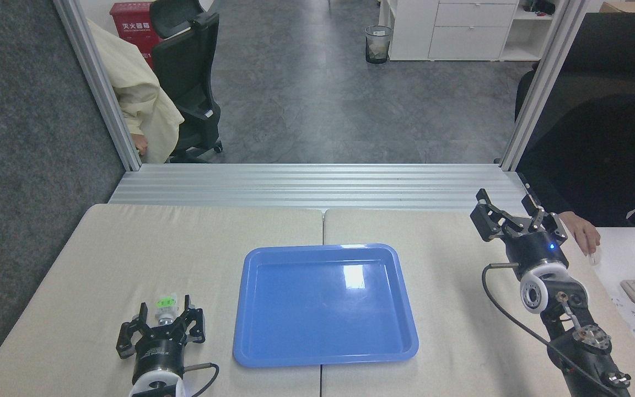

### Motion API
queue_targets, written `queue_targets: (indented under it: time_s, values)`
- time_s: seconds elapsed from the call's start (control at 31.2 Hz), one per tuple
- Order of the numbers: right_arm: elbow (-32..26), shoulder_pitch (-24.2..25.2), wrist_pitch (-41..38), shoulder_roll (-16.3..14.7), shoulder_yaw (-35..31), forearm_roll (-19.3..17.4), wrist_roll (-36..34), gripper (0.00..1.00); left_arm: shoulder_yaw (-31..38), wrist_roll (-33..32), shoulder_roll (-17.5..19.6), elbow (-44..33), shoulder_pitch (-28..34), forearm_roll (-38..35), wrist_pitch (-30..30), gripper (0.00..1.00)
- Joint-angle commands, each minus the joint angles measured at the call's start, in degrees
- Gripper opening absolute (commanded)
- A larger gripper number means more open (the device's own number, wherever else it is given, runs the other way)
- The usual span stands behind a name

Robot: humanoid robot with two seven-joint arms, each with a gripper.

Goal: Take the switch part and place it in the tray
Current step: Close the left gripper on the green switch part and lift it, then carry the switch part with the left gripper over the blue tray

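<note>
My left gripper (166,318) has its fingers spread around the switch part (165,310), which sits on the surface left of the tray (326,304); right gripper (510,215) hovers with fingers released

1. Floor (317,99) — grey mottled tiles, matte.
2. Waste bin (378,44) — on that floor, just left of white drawer cabinet (463,27).
3. Black office chair (188,77) — well left of the bin; red box (130,27) behind it.
4. Aluminium posts (97,82) — framing the opening.
5. Dark carpeted panel (25,138) — far left of the bin.
</note>
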Motion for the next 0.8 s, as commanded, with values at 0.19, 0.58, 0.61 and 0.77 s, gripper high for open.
queue_targets:
  time_s: [0.19,0.58,0.61,0.77]
  values:
    - [-0.02,0.02,-0.04,0.37,-0.10,0.00,-0.07,1.00,-0.11,-1.73,-1.33,10.30,-1.90,3.07,-0.43,0.38]
    - [-0.02,0.02,-0.04,0.37,-0.10,0.00,-0.15,1.00,0.24,-2.52,1.39,4.86,-4.18,3.07,0.01,0.02]
    - [-0.02,0.02,-0.04,0.37,-0.10,0.00,-0.15,1.00,0.24,-2.61,1.39,3.19,-4.27,2.99,0.01,0.00]
    - [-0.02,0.02,-0.04,0.37,-0.10,0.00,-0.15,1.00,-0.37,-6.11,0.78,-5.07,-5.68,2.11,0.01,0.00]
